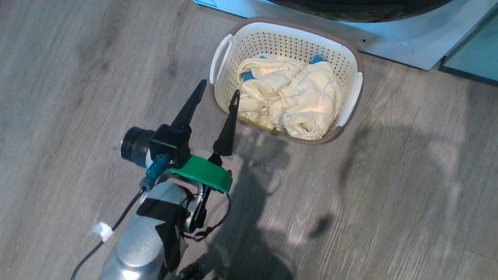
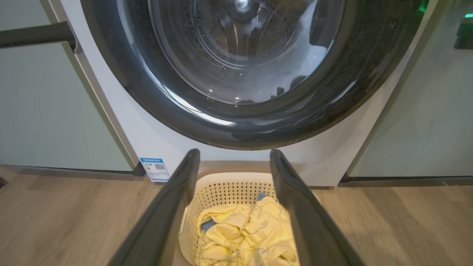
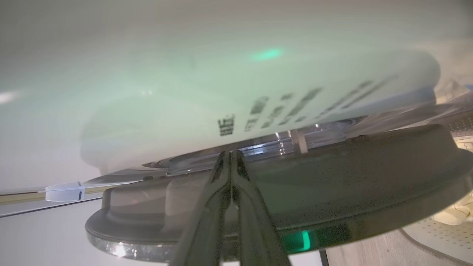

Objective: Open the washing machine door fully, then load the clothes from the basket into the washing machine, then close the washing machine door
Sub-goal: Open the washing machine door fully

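Observation:
The basket [image 1: 295, 29] stands on the floor just before the washing machine [image 1: 393, 39], and the pale yellow clothes [image 1: 290, 99] with small blue bits lie bundled in it. My left gripper [image 1: 220, 87] is open and empty, its tips over the basket's left rim. In the left wrist view the left gripper [image 2: 234, 151] frames the basket [image 2: 225, 188] and clothes [image 2: 244, 232], below the washing machine door [image 2: 147, 99]. My right gripper [image 3: 231, 153] is shut, its tips at the seam between the door's dark rim [image 3: 351, 177] and the white machine front [image 3: 184, 92].
Pale teal cabinets [image 2: 44, 111] flank the machine, one on either side [image 2: 425, 122]. A blue label [image 2: 155, 169] sits low on the machine's front. Grey wood floor [image 1: 389, 194] spreads open to the left and in front of the basket.

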You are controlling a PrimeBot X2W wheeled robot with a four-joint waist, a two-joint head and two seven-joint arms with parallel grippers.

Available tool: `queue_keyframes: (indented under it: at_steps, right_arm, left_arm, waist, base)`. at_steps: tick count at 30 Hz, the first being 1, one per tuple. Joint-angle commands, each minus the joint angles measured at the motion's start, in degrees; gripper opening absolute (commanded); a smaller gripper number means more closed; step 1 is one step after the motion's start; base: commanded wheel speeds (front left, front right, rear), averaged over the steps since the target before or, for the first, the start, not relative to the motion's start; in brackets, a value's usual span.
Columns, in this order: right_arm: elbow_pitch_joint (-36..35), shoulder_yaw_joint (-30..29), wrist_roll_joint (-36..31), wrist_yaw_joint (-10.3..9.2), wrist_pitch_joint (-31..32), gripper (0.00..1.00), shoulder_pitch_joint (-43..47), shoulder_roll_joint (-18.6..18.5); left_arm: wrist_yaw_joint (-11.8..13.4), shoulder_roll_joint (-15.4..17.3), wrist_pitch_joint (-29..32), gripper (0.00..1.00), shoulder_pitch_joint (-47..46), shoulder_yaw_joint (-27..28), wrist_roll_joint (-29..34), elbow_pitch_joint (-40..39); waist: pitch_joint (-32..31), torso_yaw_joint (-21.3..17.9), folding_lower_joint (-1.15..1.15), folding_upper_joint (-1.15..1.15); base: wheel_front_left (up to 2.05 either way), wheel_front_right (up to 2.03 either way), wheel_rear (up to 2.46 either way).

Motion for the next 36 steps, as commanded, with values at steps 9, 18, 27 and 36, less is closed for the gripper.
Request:
queue_keyframes:
  at_steps: [9, 18, 27, 36]
  right_arm:
    - [-2.0, 1.2, -1.1, -0.15, 3.2, 0.0, -1.4, 1.0]
    - [-3.8, 2.0, -1.4, -0.15, 7.3, 0.0, 1.3, 1.2]
    - [-7.4, 2.8, -1.2, -0.15, 11.8, 0.0, 5.7, 1.9]
    - [-13.4, 3.2, -0.2, -0.15, 15.3, 0.0, 12.3, 3.1]
  left_arm:
    - [0.7, 0.9, -0.4, 1.0, -1.1, 1.6, -0.6, -2.1]
    - [0.7, 0.9, -0.4, 1.0, -0.9, 1.6, -0.6, -2.2]
    - [0.7, 0.9, -0.4, 1.0, -0.1, 2.1, -0.2, -2.1]
    - [0.6, 0.9, -0.4, 1.0, 0.5, 2.1, 0.1, -1.8]
  waist:
    - [-0.2, 0.0, 0.0, 0.0]
    - [-0.7, -0.2, 0.0, 0.0]
    - [-1.7, -1.0, 0.0, 0.0]
    - [-3.2, -1.9, 0.0, 0.0]
  base:
    - [0.0, 0.0, 0.0]
    - [0.0, 0.0, 0.0]
    - [0.0, 0.0, 0.0]
    - [0.0, 0.0, 0.0]
